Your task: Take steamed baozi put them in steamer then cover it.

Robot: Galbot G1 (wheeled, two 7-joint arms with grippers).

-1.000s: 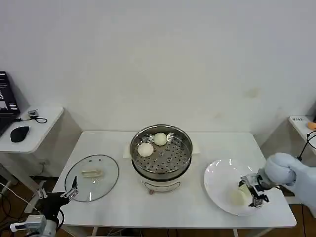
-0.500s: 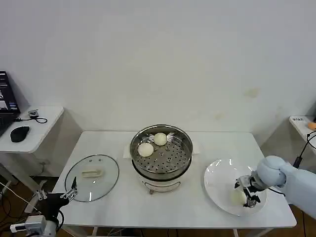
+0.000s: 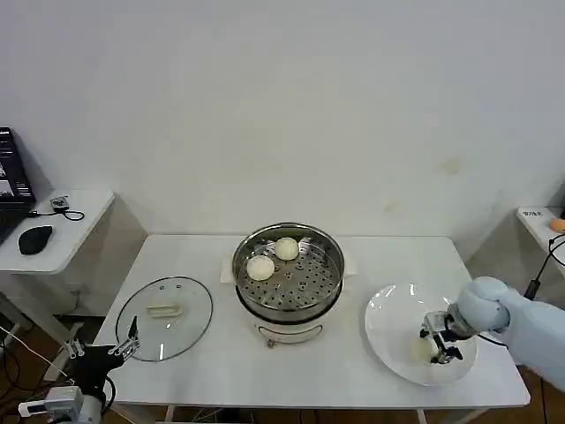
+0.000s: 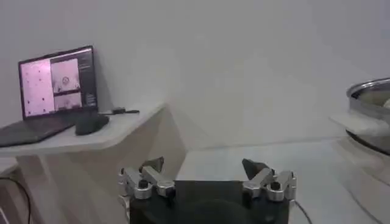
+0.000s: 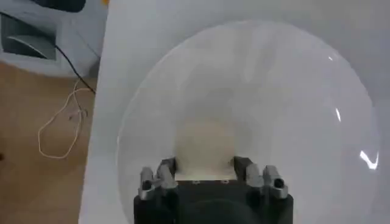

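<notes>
The steamer [image 3: 300,284] stands mid-table with two steamed baozi [image 3: 260,267] [image 3: 286,249] on its perforated tray. A third baozi [image 3: 422,350] lies on the white plate [image 3: 388,318] at the right. My right gripper [image 3: 439,344] is low over the plate, and its fingers press that baozi's sides; the wrist view shows the bun [image 5: 204,143] held between the right gripper's [image 5: 204,165] fingers. The glass cover [image 3: 181,327] lies flat at the left. My left gripper [image 3: 124,346] waits open at the table's front-left corner, and the left gripper [image 4: 204,167] holds nothing.
A side table at the left carries a laptop [image 4: 58,82] and a mouse [image 3: 35,238]. The steamer's rim [image 4: 372,97] shows far off in the left wrist view. Beyond the plate's rim [image 5: 274,91] the table edge drops to a floor with cables [image 5: 67,122].
My right gripper has slid left across the plate and come down around the baozi, its fingers closing on it. The left arm, the steamer and the cover have not moved.
</notes>
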